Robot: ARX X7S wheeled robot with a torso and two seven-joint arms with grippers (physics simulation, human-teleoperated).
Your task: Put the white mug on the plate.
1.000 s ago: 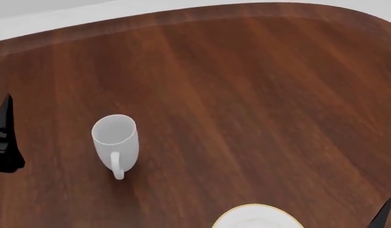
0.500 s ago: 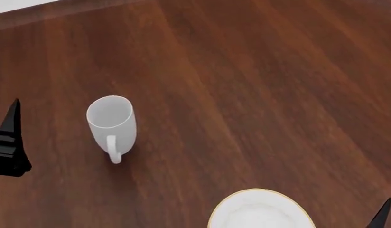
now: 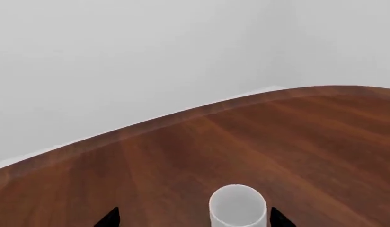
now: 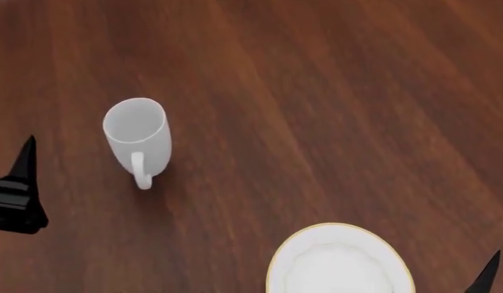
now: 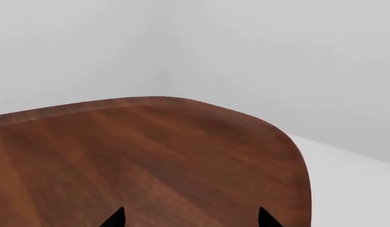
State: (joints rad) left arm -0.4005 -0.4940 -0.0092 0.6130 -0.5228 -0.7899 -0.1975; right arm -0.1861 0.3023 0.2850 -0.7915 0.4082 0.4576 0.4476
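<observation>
One mug [image 4: 137, 137] upright on table [image 4: 317, 91], handle toward robot, well apart from plate [image 4: 339, 262] at near edge of head view. Left gripper [image 3: 191, 218] spread wide, empty, mug ahead between its tips. Right gripper [image 5: 190, 218] spread, empty.

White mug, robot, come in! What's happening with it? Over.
Both claws open, empty. Tall glossy white mug upright on brown wooden table, ahead of left claw. Gold-rimmed round white plate apart, bare. Nothing between.
</observation>
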